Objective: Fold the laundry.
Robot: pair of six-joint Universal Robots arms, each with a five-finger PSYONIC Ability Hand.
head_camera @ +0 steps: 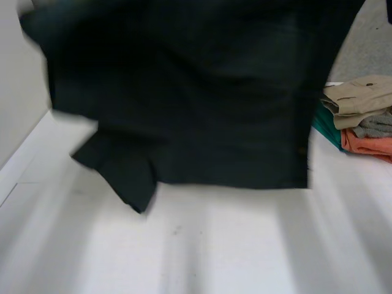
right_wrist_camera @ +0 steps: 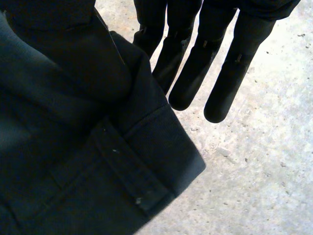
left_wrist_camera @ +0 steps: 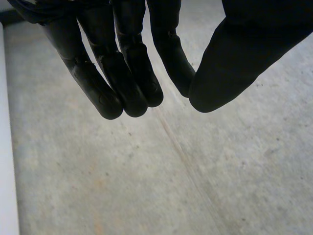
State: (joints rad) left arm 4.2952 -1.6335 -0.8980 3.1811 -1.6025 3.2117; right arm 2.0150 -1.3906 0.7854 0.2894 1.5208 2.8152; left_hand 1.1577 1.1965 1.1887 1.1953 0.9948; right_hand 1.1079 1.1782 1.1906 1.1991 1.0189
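A dark garment (head_camera: pixel 184 92) hangs spread in the air above the white table (head_camera: pixel 214 245); its lower hem and one sleeve dangle just over the surface. In the right wrist view the same garment (right_wrist_camera: pixel 73 147) hangs with a stitched hem from the thumb side of my right hand (right_wrist_camera: pixel 215 63), whose fingers point roughly sideways beside it. My left hand (left_wrist_camera: pixel 122 73) has straight fingers held close together with the thumb tip drawn in against them, and no cloth shows between them. The hand's own black covering (left_wrist_camera: pixel 34 10) sits by the base of those fingers.
A pile of folded clothes (head_camera: pixel 364 116) in tan, grey, orange and green lies at the table's right edge. A pale wall runs along the left side. A grey concrete surface shows beyond both hands.
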